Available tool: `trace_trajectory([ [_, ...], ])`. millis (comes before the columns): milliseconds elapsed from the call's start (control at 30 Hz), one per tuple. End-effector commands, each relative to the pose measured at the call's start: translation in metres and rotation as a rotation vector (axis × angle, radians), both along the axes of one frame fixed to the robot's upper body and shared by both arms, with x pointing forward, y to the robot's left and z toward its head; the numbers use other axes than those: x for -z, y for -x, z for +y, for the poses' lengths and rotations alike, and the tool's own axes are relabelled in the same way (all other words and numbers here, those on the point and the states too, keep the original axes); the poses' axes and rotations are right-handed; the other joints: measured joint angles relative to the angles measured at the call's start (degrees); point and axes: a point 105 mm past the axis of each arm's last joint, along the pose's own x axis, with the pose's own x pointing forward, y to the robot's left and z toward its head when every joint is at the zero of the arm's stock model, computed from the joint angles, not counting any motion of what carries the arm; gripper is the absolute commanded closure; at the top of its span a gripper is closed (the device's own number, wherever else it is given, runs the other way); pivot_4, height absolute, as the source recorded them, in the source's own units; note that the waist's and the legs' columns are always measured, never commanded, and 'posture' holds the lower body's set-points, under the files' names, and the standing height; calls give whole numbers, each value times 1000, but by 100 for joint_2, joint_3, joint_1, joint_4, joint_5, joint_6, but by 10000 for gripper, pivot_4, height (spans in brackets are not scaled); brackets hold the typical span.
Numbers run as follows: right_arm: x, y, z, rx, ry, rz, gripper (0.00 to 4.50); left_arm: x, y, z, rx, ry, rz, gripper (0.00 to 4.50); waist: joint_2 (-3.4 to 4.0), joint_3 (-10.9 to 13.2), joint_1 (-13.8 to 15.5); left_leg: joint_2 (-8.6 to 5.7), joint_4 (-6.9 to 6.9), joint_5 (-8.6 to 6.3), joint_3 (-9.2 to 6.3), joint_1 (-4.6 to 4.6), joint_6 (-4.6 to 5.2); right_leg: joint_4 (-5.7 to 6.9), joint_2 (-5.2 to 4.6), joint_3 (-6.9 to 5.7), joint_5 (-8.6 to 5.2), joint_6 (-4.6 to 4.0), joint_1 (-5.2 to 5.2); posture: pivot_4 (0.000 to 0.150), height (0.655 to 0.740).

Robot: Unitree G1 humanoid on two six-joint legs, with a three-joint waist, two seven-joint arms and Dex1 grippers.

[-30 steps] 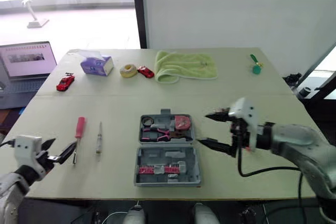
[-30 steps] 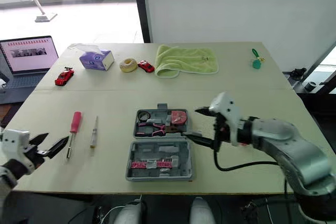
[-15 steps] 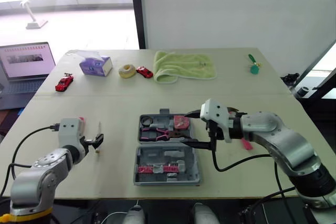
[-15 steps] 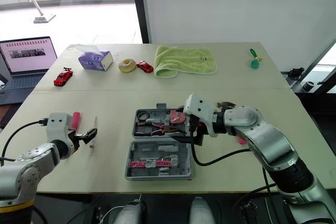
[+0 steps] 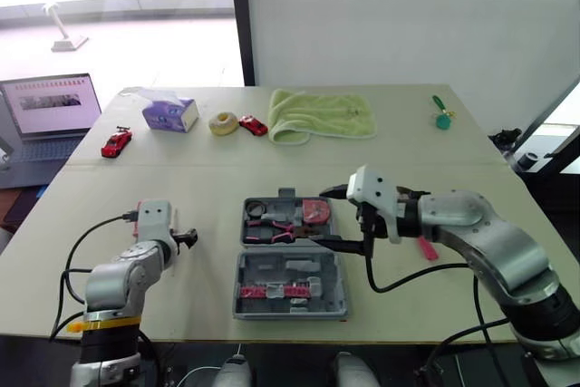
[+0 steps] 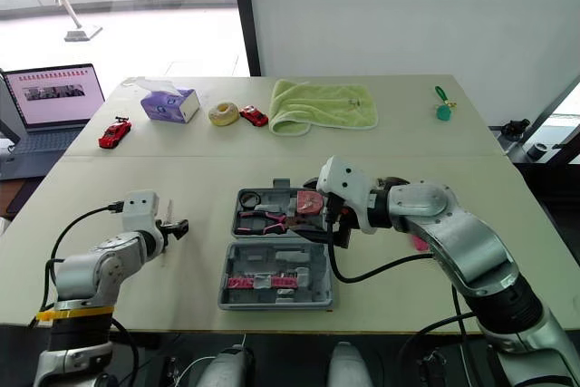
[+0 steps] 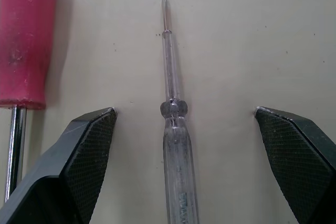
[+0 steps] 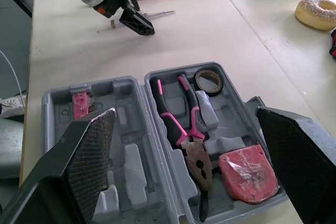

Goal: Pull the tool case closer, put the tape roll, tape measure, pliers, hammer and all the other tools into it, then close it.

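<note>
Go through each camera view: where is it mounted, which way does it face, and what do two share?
Left eye view: on the head, looking forward and down at the table, tool case and both arms.
Right eye view: beside it, same scene, offset.
Left wrist view: down along the open left end effector straddling a clear screwdriver.
Right wrist view: along the open right end effector over the case's pliers.
Shared: both wrist views show that screwdriver.

tool case: table centre | pliers, tape roll: in case | screwdriver: left of case | towel: behind case
</note>
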Motion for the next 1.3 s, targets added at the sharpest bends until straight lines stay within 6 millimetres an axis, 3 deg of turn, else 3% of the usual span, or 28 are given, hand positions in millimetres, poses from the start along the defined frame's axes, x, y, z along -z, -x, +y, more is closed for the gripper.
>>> trace_trajectory([
  [33,-12,4,2,-8,-23,-43,0,19,6,-1,-18,9,73,703,11,-6,-6,0,0,0,0,0,0,0,0,1,0,0,0,1500,7400],
  [67,-12,4,2,-5,-23,-42,0,20,6,-3,-15,12,73,703,16,-10,-6,0,0,0,0,0,0,0,0,0,0,0,0,1500,7400],
  [167,-11,3,0,3,-15,-41,0,20,6,-5,-20,22,70,8194,21,-12,-9,0,0,0,0,0,0,0,0,0,0,1,0,1500,7400],
  [333,-11,3,-1,7,-7,-41,0,17,7,-5,-40,40,66,32313,20,-12,-25,0,-1,0,0,0,0,0,0,1,1,3,-1,1500,7400],
  [367,-11,2,-1,6,-6,-42,0,17,8,-5,-43,44,69,39619,20,-12,-24,0,-1,0,0,-1,0,-1,0,0,1,3,-2,1500,7400],
  [433,-10,2,-1,9,-3,-44,0,17,10,-7,-51,56,71,44902,20,-12,-21,0,-1,0,0,-2,0,-2,0,1,1,3,-2,1500,7400],
  [567,-8,2,-1,10,7,-41,0,14,11,-5,-56,33,60,44815,20,-11,-25,0,-1,0,0,-3,0,-4,0,1,1,4,-3,1500,7400],
  [667,-9,1,-1,16,4,-44,0,-4,2,0,-31,-19,-15,44815,18,-11,-29,0,-2,0,0,-4,0,-4,0,1,1,4,-5,1500,7400],
  [733,-8,1,-2,29,1,-43,0,-33,-9,0,58,-76,-114,44815,6,-3,-31,0,-2,0,0,-4,0,-3,0,0,1,4,-7,1500,7400],
  [800,-8,0,-4,46,3,-47,0,-62,-15,-8,201,-122,-208,44815,-10,6,-33,0,-3,2,-2,-14,-4,2,1,0,1,3,-19,1500,7400],
  [900,-8,-1,-8,69,-2,-45,0,-87,-13,-19,447,-200,-222,44815,-20,12,-36,0,-5,4,-2,-24,-7,-2,1,1,1,3,-25,1500,7400],
  [1100,-2,1,-18,112,3,-34,0,-115,15,-54,1032,-210,-55,44815,-16,17,-29,0,-14,4,0,-39,-7,-5,0,1,-1,1,-43,1500,7400],
  [1233,1,8,-23,107,5,-19,0,-126,25,-66,1182,-119,66,44815,-15,20,-39,0,1,5,-3,-86,-7,-1,0,-1,1,1,-81,1500,7400],
  [1300,6,20,-26,65,18,20,0,-129,25,-83,1260,-81,143,44815,-16,24,-42,0,1,4,-3,-89,-7,-2,0,-1,1,2,-82,1500,7400],
])
